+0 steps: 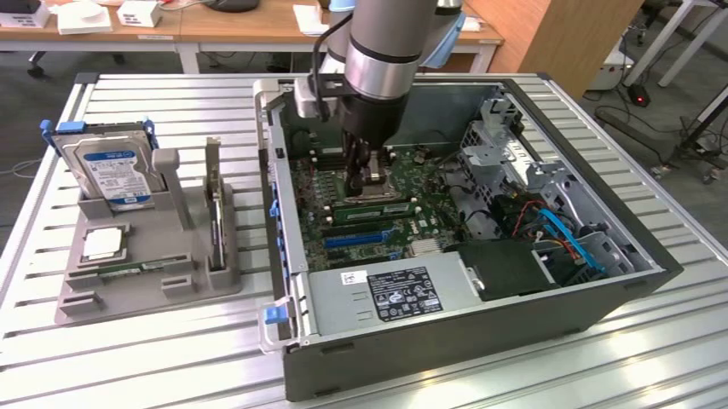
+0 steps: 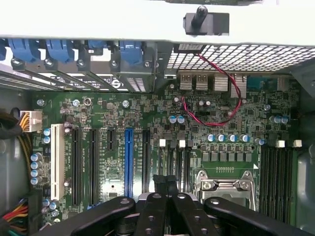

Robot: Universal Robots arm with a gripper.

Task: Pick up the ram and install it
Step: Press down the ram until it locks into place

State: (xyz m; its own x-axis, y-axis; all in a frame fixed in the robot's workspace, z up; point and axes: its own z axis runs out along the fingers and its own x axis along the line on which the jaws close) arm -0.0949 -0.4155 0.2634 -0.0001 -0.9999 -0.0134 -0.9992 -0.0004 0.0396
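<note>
Slatted metal table point(image 1: 136, 341) carries your opened computer case point(image 1: 455, 332); gripper point(image 2: 165, 189) sits inside above the motherboard point(image 2: 147, 123), fingers together (nothing visibly held).

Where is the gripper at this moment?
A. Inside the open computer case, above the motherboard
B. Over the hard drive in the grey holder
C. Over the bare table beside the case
A: the gripper hangs inside the computer case, just above the motherboard, away from the grey holder.

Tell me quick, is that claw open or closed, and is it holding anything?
Gripper: closed, down inside the computer case over the motherboard; it holds nothing.
</note>
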